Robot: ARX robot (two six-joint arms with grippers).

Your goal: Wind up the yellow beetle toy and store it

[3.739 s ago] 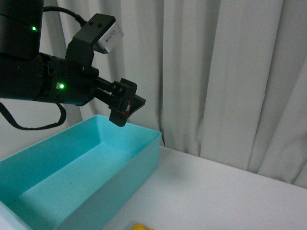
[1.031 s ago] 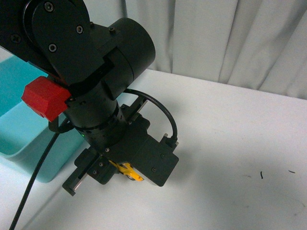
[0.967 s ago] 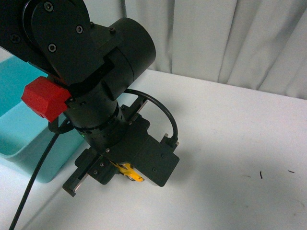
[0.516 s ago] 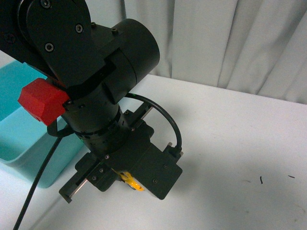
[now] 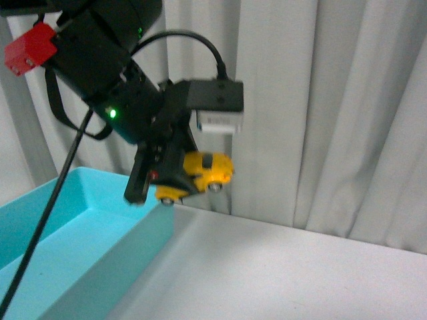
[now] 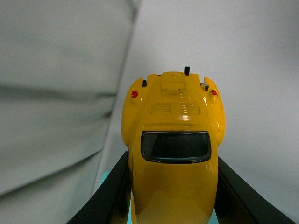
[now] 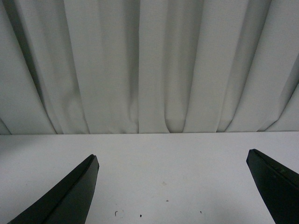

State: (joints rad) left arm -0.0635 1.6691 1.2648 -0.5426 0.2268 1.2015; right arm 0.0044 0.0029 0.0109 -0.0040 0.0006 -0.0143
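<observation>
Storage is still pending: black left gripper (image 5: 172, 179) is pinching the small glossy yellow beetle toy car (image 5: 202, 172) aloft, with the open turquoise plastic bin (image 5: 137, 263) lying at its 7 o'clock. Right gripper (image 7: 173, 186) is idling, fingers spread. Whether winding is done cannot be told.

The left end effector (image 5: 175, 177), gripping the yellow beetle toy (image 5: 205, 170), hangs above the far corner of the open-topped teal bin (image 5: 120, 267). Beside it, the white worktop (image 5: 280, 267) runs unobstructed to the curtain (image 5: 347, 100).
</observation>
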